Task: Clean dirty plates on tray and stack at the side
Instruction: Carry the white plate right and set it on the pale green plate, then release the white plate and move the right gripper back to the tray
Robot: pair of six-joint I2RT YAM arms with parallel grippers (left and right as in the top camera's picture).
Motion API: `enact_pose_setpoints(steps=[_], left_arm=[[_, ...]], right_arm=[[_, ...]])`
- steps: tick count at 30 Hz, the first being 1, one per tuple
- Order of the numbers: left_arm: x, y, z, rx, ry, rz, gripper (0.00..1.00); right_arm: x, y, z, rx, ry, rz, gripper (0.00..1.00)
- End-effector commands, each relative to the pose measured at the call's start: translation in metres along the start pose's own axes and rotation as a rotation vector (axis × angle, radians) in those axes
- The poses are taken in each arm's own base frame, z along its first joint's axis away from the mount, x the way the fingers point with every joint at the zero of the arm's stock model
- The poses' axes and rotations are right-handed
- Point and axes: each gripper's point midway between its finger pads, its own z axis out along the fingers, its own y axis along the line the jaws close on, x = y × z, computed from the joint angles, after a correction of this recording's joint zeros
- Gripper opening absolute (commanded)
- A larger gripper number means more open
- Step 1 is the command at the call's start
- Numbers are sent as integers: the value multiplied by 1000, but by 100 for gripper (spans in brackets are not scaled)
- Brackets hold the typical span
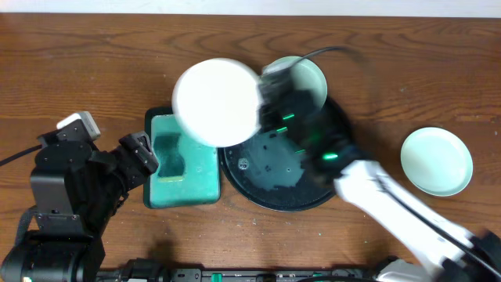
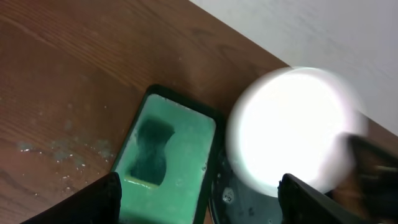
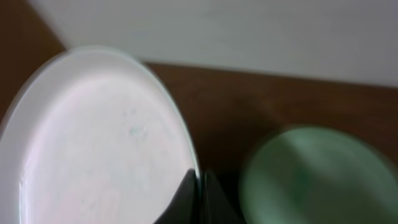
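My right gripper (image 1: 262, 98) is shut on the rim of a white plate (image 1: 215, 102), holding it in the air above the left edge of the black tray (image 1: 270, 184). In the right wrist view the plate (image 3: 93, 143) fills the left side, its rim pinched by my right gripper (image 3: 199, 186). A pale mint plate (image 1: 309, 77) lies at the tray's back, partly hidden by the arm. Another mint plate (image 1: 436, 160) sits on the table at the right. My left gripper (image 2: 199, 199) stands open and empty over the teal tray (image 2: 180, 180), with the lifted plate (image 2: 292, 124) ahead of it.
The rectangular teal tray (image 1: 200, 180) holds a dark sponge (image 1: 167, 153) and sits just left of the black tray. Left arm body (image 1: 66, 188) occupies the front left. Water drops (image 2: 62, 155) mark the table left of the teal tray.
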Motion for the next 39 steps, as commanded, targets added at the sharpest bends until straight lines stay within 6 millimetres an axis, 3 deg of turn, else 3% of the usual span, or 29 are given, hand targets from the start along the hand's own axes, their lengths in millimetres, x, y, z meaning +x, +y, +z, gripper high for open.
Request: enact_pose_setpoints(steps=[1,2,3,4,6,8,10,13,17,19,23,26,27,28,29,31,32,34,36,37,39], left_arm=[[-6,0,-4,-4,-22,3,80],[-6,0,-4,-4,-21,4,81],[-6,0,-4,-4,-21,3,81],[-6,0,-4,-4,-22,4,80],[-6,0,-4,-4,-22,4,80],[-6,0,-4,-4,-21,4,80],[-6,0,-4,-4,-21,4,80],[-6,0,-4,-4,-21,4,81],[-6,0,-4,-4,-21,4,80],[-6,0,-4,-4,-21,4,80],[-6,0,-4,-4,-22,3,80],[-6,0,-4,-4,-21,4,80],[-6,0,-4,-4,-22,4,80],[-6,0,-4,-4,-21,3,80],[-6,0,-4,-4,-22,3,80],[-6,0,-4,-4,-21,4,80],[-6,0,-4,-4,-21,4,80],[-6,0,-4,-4,-22,3,81],[-6,0,-4,-4,-21,4,80],[-6,0,-4,-4,-21,4,80],[-6,0,-4,-4,-21,4,80]], right_arm=[[-29,-104,-47,225,-35,296,1],[-21,-140,-62,320,-13,370,1],[-7,-191,-86,462,21,449,1],[5,-230,-106,575,45,511,1],[28,-279,-137,722,81,606,1],[70,-343,-184,919,140,770,1],[102,-374,-208,1018,188,875,1],[147,-405,-231,1112,264,1006,1],[191,-419,-238,1157,365,1107,1],[204,-419,-229,1119,395,1152,1],[185,-403,-196,924,364,1176,10],[155,-377,-170,776,344,1110,30],[142,-358,-160,734,354,1049,39],[140,-351,-158,731,369,1026,39],[140,-338,-157,754,408,984,31],[150,-331,-176,920,482,908,10],[154,-333,-186,999,495,901,8],[163,-339,-210,1169,514,897,7],[164,-342,-215,1181,525,890,8],[161,-342,-209,1131,518,881,12],[143,-343,-177,932,486,769,25]])
